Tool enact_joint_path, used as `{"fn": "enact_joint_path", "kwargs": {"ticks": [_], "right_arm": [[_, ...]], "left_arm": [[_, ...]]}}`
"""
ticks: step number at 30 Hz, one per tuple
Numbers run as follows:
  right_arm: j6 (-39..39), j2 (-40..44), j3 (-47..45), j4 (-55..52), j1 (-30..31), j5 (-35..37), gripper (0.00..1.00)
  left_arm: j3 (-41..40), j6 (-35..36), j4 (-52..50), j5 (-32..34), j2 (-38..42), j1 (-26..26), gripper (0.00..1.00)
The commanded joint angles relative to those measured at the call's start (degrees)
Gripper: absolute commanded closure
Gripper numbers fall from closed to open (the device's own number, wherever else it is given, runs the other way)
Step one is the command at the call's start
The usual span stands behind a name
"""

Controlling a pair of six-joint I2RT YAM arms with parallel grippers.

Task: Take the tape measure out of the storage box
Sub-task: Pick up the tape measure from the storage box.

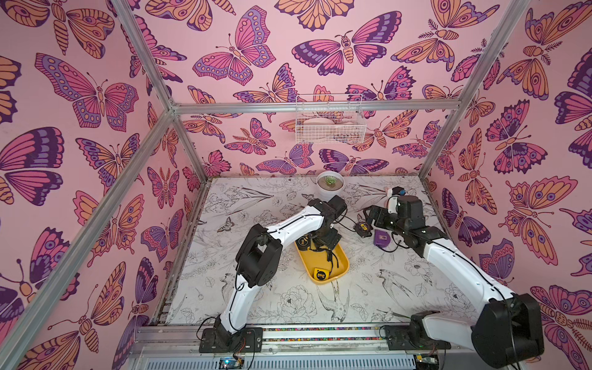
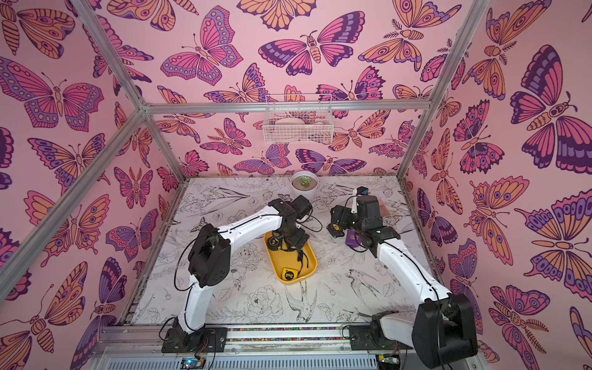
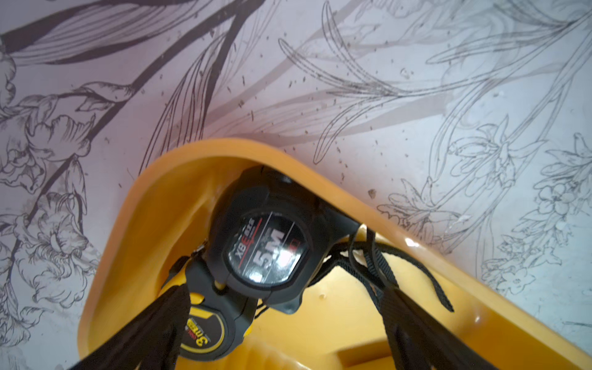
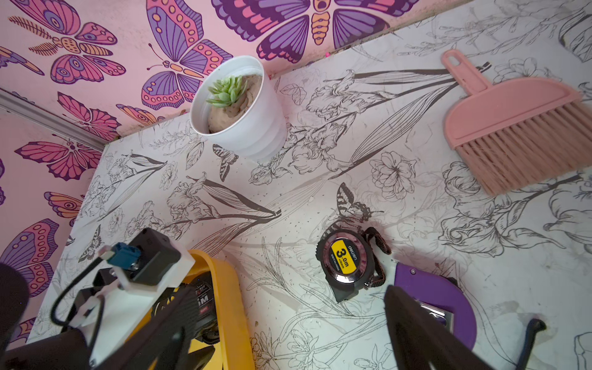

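Left gripper [image 3: 285,288] is spread wide and holds nothing. The black tape measure [image 3: 267,246] sits between its fingers in the tray [image 3: 153,205] corner, overlapping the yellow tape measure [image 3: 205,333] under one finger. I'd go lower, centre on the black body, skip the strap [image 3: 378,266], then close. Right gripper [image 4: 288,291] is wide and empty.
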State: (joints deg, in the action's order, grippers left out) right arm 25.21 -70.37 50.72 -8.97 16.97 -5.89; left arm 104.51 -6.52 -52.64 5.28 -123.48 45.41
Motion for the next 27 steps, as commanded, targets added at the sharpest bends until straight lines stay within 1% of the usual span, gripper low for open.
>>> {"fn": "enact_joint_path", "kwargs": {"ticks": [1,5,9,18,25,27], "right_arm": [[-0.9,1.9,0.0,-1.7,0.5,1.7,0.06],[-1.0,2.6,0.3,-2.7,0.5,2.1,0.05],[-1.2,3.3,0.5,-3.9,0.6,2.7,0.05],[-1.1,4.2,0.6,-4.5,0.6,3.3,0.05],[-0.6,4.4,0.3,-4.1,0.6,3.6,0.04],[-0.5,4.2,0.2,-4.0,0.7,3.6,0.05]], "left_arm": [[-2.7,3.0,5.5,-1.7,0.7,-0.3,0.0],[-2.9,6.3,6.2,-1.1,-0.8,-0.4,0.01],[-4.6,8.8,8.6,-0.4,-0.4,-0.6,0.0],[-6.7,8.7,10.7,-1.5,-1.5,-1.5,0.01],[-9.1,8.1,11.7,-2.3,-0.6,-1.5,0.11],[-9.7,8.1,11.8,-2.3,-0.2,-1.5,0.16]]}}
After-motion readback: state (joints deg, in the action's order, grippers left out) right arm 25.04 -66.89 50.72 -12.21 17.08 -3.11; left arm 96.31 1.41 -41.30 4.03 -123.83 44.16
